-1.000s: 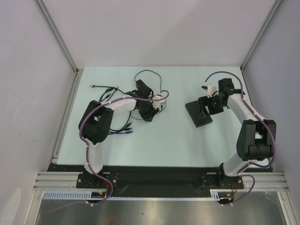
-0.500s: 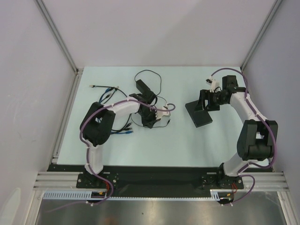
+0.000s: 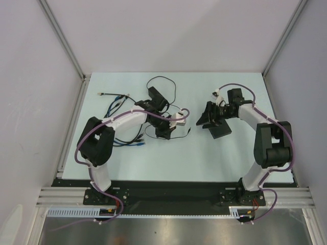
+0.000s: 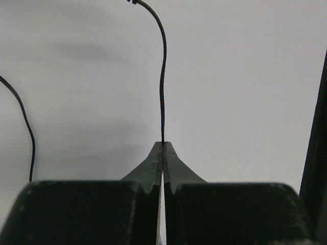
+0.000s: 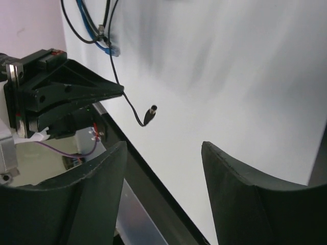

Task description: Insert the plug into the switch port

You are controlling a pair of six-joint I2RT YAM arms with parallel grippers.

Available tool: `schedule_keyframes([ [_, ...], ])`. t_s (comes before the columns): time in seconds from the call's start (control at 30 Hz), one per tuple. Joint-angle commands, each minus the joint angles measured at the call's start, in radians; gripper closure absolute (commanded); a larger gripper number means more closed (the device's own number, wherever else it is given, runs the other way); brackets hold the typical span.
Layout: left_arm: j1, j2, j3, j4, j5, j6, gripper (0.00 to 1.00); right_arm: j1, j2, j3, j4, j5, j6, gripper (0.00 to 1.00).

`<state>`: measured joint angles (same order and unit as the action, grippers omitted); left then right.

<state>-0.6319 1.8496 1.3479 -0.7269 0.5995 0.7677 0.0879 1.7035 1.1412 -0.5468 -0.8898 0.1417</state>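
Left hand (image 4: 162, 145) clamped tight on the thin black cable (image 4: 162, 76), with the plug (image 5: 151, 112) out at its free end!
Right hand (image 5: 163, 153) has its fingers apart with nothing between them, over the left edge of the switch (image 3: 222, 131), which lies on the pale desk (image 3: 204, 158) right of centre, apart from the plug. Further left sit tangled blue and black leads (image 3: 120, 102) and a power brick (image 3: 156, 95). Plain grey walls (image 3: 168, 35) and aluminium posts (image 3: 61, 35) box it in.

Left tool (image 4: 162, 146) — now clamping cable (image 4: 162, 76).
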Motion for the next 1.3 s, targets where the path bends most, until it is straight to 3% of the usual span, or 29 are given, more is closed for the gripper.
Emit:
schedule_keyframes([
  [0.0,-0.005,-0.053,0.003,0.058,0.066,-0.028,1.0,0.019,0.018,0.005,0.084,-0.089,0.091,0.35],
  [0.4,-0.006,-0.087,-0.003,0.109,0.074,-0.051,1.0,0.075,0.081,-0.006,0.173,-0.109,0.205,0.38],
  [0.73,-0.012,-0.098,-0.003,0.098,0.072,-0.028,1.0,0.079,0.11,0.011,0.212,-0.124,0.251,0.54],
  [0.9,-0.012,-0.104,-0.009,0.087,0.068,-0.015,1.0,0.075,0.123,0.02,0.231,-0.138,0.272,0.56],
  [1.07,-0.012,-0.104,-0.016,0.083,0.063,-0.004,1.0,0.073,0.134,0.031,0.242,-0.15,0.286,0.84],
  [1.1,-0.012,-0.105,-0.019,0.086,0.062,-0.005,1.0,0.073,0.134,0.032,0.242,-0.152,0.286,1.0],
  [1.2,-0.011,-0.107,-0.027,0.109,0.03,-0.036,1.0,0.062,0.127,0.038,0.261,-0.159,0.321,1.0],
  [1.27,0.01,-0.107,-0.041,0.18,-0.015,-0.168,0.99,0.046,0.116,0.029,0.324,-0.15,0.364,1.0],
])
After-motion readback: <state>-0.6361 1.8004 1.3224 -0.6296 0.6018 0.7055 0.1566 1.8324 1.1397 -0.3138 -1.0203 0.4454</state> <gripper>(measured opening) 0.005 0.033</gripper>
